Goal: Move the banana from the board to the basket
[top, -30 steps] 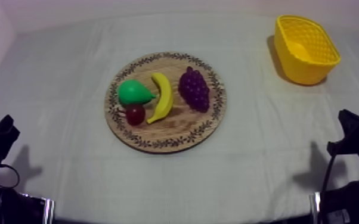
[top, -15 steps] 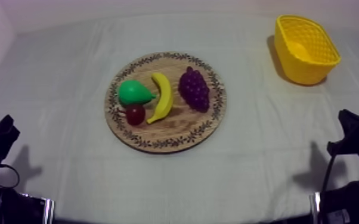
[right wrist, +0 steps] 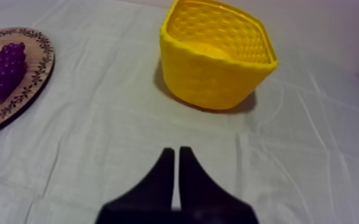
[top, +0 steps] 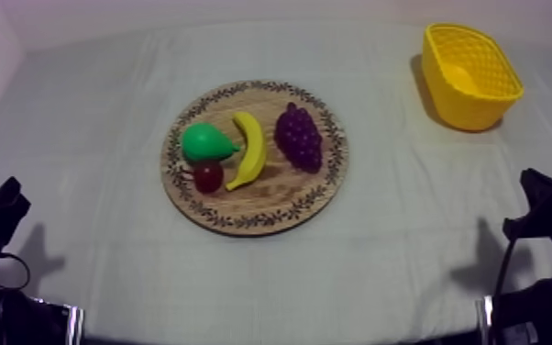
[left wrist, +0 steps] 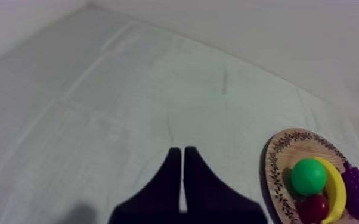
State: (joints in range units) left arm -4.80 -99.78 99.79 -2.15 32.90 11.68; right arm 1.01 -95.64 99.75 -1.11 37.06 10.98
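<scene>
No change over the last second: fruit, both arms and basket sit exactly as they were. Task not started.

Banana (top: pixel 248 150) lies mid-board (top: pixel 270 197), long axis roughly 12 to 7 o'clock. Pear (top: pixel 204 143) touches it at its 9, red fruit (top: pixel 208 175) sits at its 8 by the lower tip, and grapes (top: pixel 299 136) are just beside it at its 3. Basket (top: pixel 463 110) stands well apart, at 2 o'clock from the board, upright, with no fruit visible inside.

Left gripper (left wrist: pixel 179 150): fingers clenched together in a narrow wedge, holding nothing, low over bare cloth (left wrist: pixel 128 107), with the board off at its 3 to 4 o'clock.

Right gripper (right wrist: pixel 173 151): same clenched wedge, empty, with the basket near at its 12 to 1 and the board edge at its 10.

My read: both arms are parked. The right arm is the closer one to the basket, so it looks the likelier pick. It would need to open before coming down on the banana. The tight neighbours on both sides could get nudged.
</scene>
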